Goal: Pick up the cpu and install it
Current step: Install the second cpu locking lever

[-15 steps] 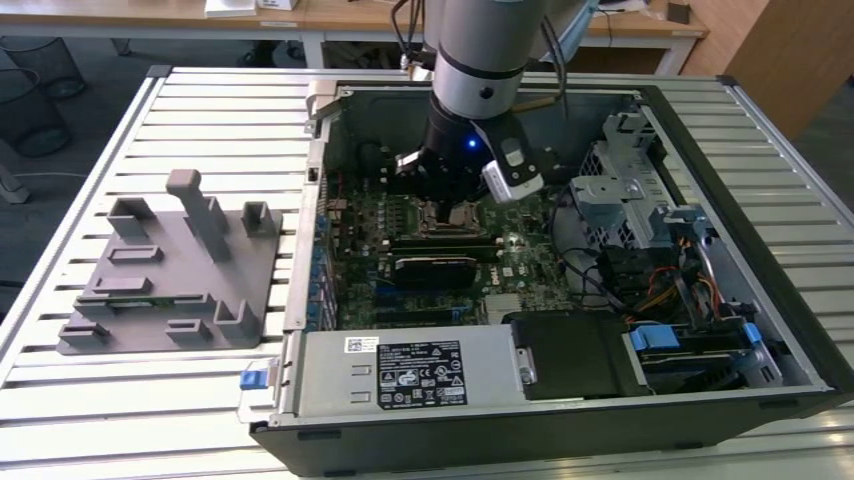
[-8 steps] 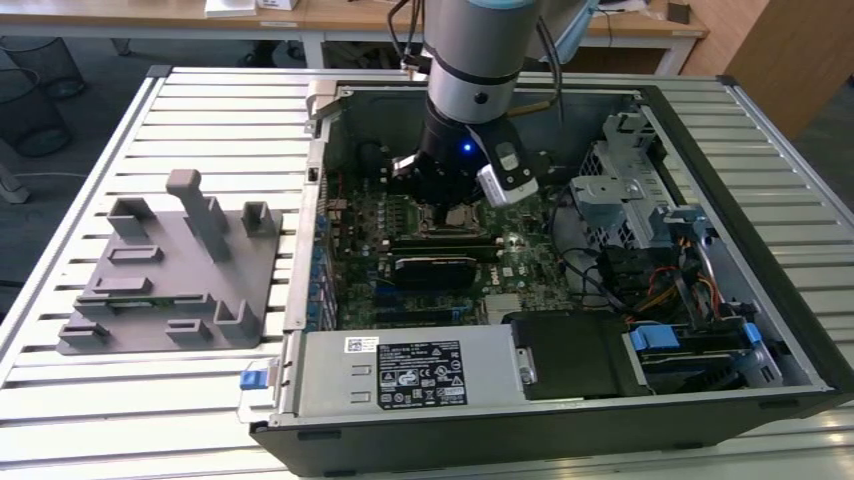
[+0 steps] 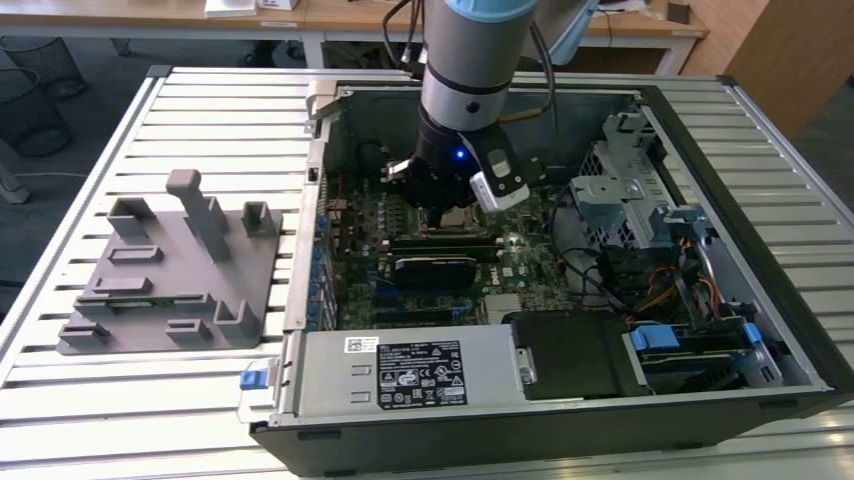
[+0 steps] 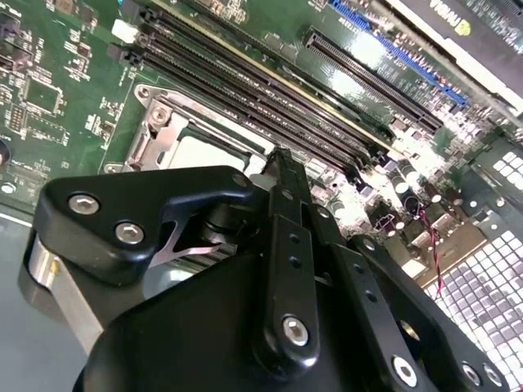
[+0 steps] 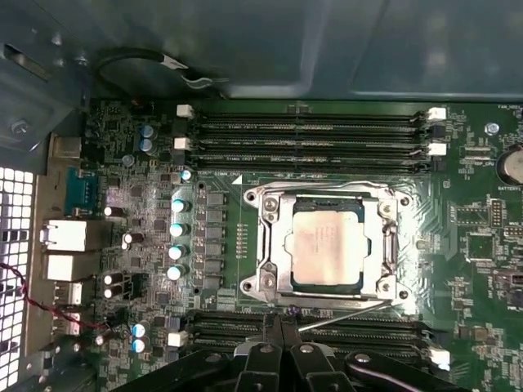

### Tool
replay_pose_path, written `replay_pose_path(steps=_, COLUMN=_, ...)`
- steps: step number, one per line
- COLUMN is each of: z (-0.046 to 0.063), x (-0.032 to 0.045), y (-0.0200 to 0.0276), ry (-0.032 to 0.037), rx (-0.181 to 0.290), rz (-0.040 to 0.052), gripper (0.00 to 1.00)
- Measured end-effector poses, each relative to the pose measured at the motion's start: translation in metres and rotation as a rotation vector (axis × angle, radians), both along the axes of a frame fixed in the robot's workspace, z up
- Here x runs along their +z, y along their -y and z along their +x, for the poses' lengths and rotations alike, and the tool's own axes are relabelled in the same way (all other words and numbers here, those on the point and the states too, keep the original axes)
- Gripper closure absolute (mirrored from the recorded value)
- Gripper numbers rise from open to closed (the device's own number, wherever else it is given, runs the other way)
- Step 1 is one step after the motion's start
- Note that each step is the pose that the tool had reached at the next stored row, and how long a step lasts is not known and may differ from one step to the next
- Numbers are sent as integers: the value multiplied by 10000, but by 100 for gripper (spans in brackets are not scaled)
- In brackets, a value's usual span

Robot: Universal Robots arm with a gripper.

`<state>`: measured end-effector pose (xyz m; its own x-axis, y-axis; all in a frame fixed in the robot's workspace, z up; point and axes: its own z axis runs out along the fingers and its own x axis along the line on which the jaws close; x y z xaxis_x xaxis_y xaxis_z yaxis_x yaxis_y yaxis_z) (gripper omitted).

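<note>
While the arm hangs inside the open case:
gripper: fingers together, holding nothing
cpu: seated flat in the socket frame, just beyond the fingertips, not touching
memory slots: past the cpu, far side
motherboard: under the gripper

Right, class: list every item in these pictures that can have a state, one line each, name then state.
cpu: lying flat inside the socket frame, metal top facing up.
socket frame: around the cpu, retention lever lying along one side.
memory slots: mostly unfilled, on both sides of the socket.
gripper: fingers together, nothing held, over the board beside the socket.
computer case: side panel off, interior exposed.
</note>
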<state>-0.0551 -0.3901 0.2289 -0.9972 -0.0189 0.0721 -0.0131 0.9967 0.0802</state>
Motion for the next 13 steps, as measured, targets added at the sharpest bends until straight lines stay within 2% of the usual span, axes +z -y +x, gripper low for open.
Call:
replay_pose_path(steps=7, z=-1, x=-24, y=46, ry=0, rx=-1, rz=27, gripper=89)
replay_pose_path(steps=13, z=-12, x=-43, y=57, ry=1, rx=0, rz=76, gripper=89)
